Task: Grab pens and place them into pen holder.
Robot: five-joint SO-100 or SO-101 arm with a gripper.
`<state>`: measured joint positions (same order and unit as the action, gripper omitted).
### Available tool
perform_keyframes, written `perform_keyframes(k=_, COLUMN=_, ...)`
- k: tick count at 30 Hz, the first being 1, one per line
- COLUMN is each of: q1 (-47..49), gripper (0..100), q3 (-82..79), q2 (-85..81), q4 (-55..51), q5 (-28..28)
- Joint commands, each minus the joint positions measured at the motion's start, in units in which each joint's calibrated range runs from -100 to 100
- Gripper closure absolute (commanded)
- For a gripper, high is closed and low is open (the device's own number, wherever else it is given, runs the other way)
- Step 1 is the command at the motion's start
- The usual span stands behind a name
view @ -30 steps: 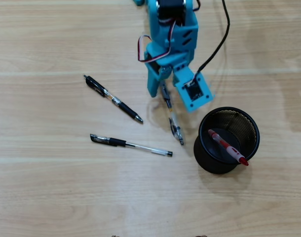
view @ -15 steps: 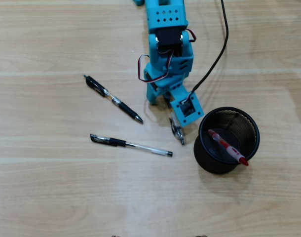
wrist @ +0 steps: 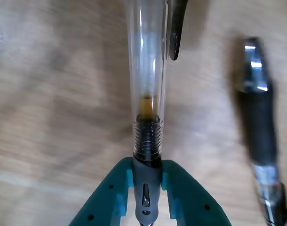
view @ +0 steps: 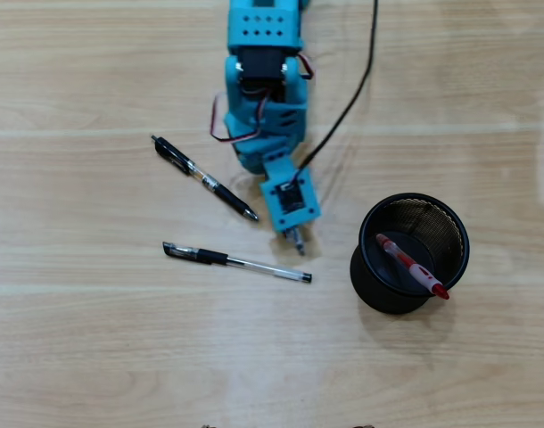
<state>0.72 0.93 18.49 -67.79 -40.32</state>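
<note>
**A:** What does the turquoise plastic two-finger hand point(wrist: 147, 188) have hold of?

**B:** In the wrist view it is clenched on the dark rubber grip of a clear-barrelled black ballpoint pen point(wrist: 146, 94), one finger point(wrist: 110, 197) pressed to each side. The barrel runs up towards the camera, its black clip near the top edge. From overhead only the pen's end point(view: 297, 242) pokes out below the arm's small camera block point(view: 288, 198).

**A:** And the other pens?

**B:** Two more black pens with clear barrels lie on the pale wood-grain surface point(view: 94, 339). One lies aslant point(view: 203, 178), its lower tip close to the left of the hand in the overhead view. The other point(view: 236, 261) lies nearly level below it, its right tip just under the held pen's end. The wrist view shows a blurred black and silver pen point(wrist: 261, 127) just to the right of the held one; which of the two it is, I cannot tell.

**A:** The holder?

**B:** The round black wire-mesh metal cup point(view: 370, 267) stands upright, apart to the right of the hand in the overhead view. A red and white pen point(view: 411, 266) leans inside it, red end over the lower right rim. A black cable point(view: 348, 102) trails from the arm towards the top edge.
</note>
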Motion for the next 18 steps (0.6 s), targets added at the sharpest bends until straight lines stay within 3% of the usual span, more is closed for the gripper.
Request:
perform_keyframes(k=1, q1=-1.8, gripper=98, q3=8.9, q2=-9.4, q4=-1.0, q5=0.2)
perform_keyframes(k=6, q1=1.3, gripper=98, q3=24.4, q2=-15.1, q4=2.8, q5=0.2)
perform_keyframes(k=10, q1=8.1, gripper=98, q3=31.3, q2=-14.9, q4=21.0, q5=-0.2)
perform_keyframes(k=13, q1=13.1, gripper=98, q3=27.4, q2=-14.1, q4=40.0, q5=-0.7)
perform_keyframes(k=18, q1=17.8, gripper=98, q3=7.4, q2=-14.4, q4=59.7, q5=-8.2)
